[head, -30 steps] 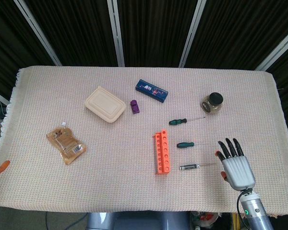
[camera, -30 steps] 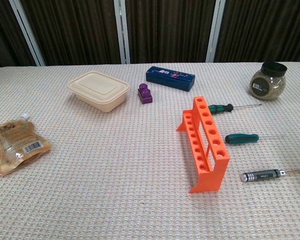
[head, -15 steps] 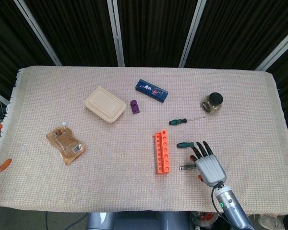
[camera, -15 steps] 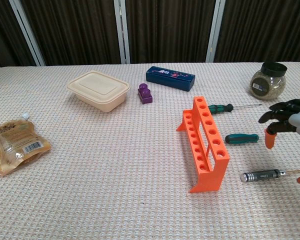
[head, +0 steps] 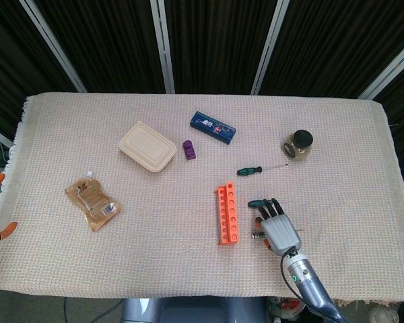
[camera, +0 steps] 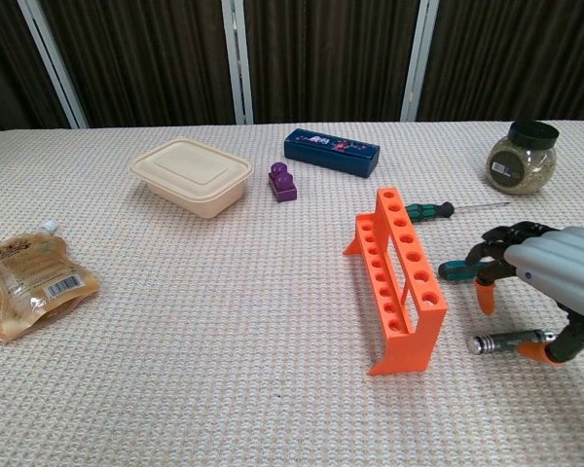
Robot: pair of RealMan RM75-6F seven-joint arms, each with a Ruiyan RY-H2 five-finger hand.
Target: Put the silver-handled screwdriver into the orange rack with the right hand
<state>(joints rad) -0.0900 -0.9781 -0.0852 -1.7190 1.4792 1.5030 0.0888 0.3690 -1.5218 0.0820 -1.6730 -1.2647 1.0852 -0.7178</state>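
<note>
The silver-handled screwdriver point(camera: 501, 341) lies flat on the cloth, right of the orange rack point(camera: 399, 282), its handle end pointing at the rack. My right hand point(camera: 550, 282) hovers just over its shaft with fingers spread and pointing down, an orange-tipped thumb beside the shaft, nothing held. In the head view the right hand point(head: 277, 229) covers most of the screwdriver point(head: 257, 235), right of the rack point(head: 227, 214). Of my left hand only two orange tips point(head: 0, 233) show at the left edge, off the table.
Two green-handled screwdrivers point(camera: 428, 209) point(camera: 456, 270) lie beyond the right hand. A spice jar point(camera: 521, 156) stands at the back right. A blue box point(camera: 331, 152), purple block point(camera: 282, 182), cream container point(camera: 192, 175) and brown pouch point(camera: 34, 277) lie to the left.
My right hand has moved left from the table's right edge to above the silver-handled screwdriver and now hides most of it in the head view. Nothing else has moved.
</note>
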